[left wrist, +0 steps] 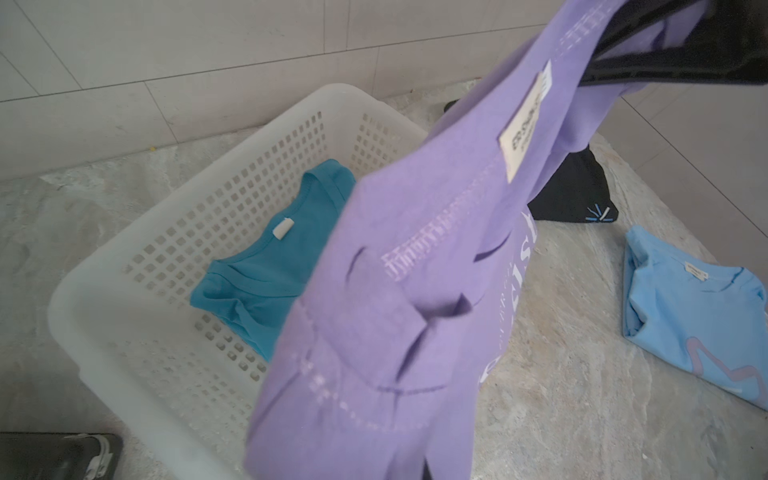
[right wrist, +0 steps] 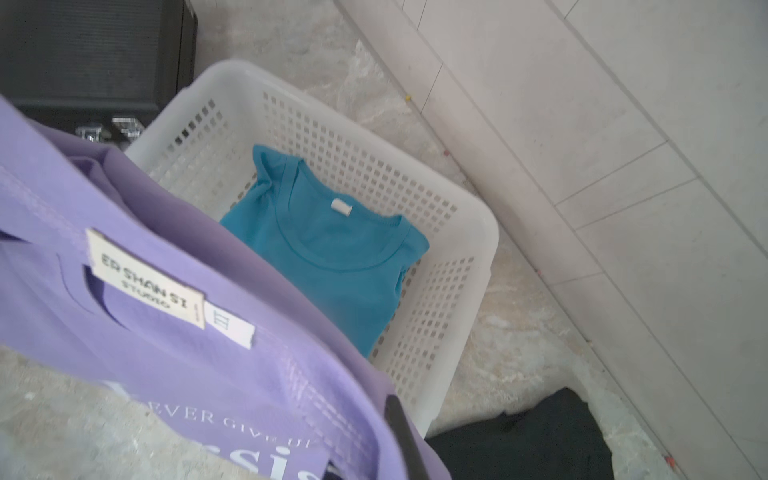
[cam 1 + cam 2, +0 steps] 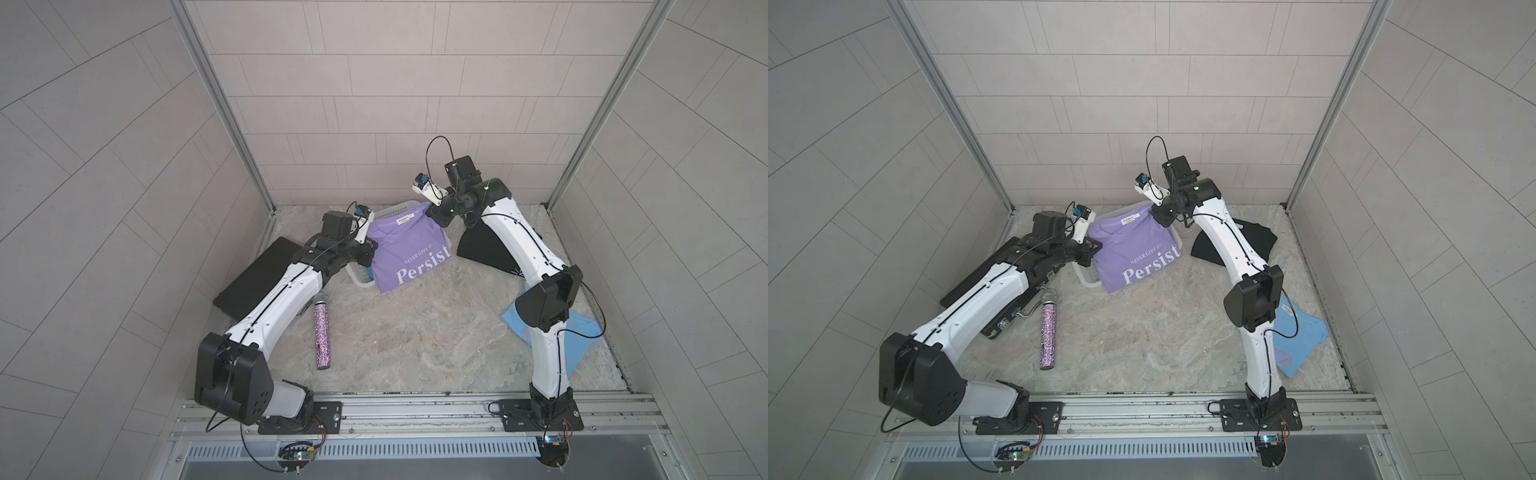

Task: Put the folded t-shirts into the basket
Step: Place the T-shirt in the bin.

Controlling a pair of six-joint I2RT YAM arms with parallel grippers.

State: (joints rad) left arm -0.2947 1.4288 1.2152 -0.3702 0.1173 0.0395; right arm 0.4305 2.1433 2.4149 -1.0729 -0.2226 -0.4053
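Over the basket (image 3: 358,279) | I hold lilac t-shirt (image 3: 405,249), left claw (image 3: 368,254) and right claw (image 3: 432,216) both clenched on it | basket opening lies below, slightly beyond.

A robotics lab test cell — pale tile-patterned wall panels (image 3: 395,104) are boxing in a stone-patterned tabletop (image 3: 415,340), silver aluminium posts (image 3: 225,104) are running up the upper corners, and white-and-black robot arms (image 3: 274,295) are sitting bolted to a grooved metal rail (image 3: 415,409) along the bottom edge.
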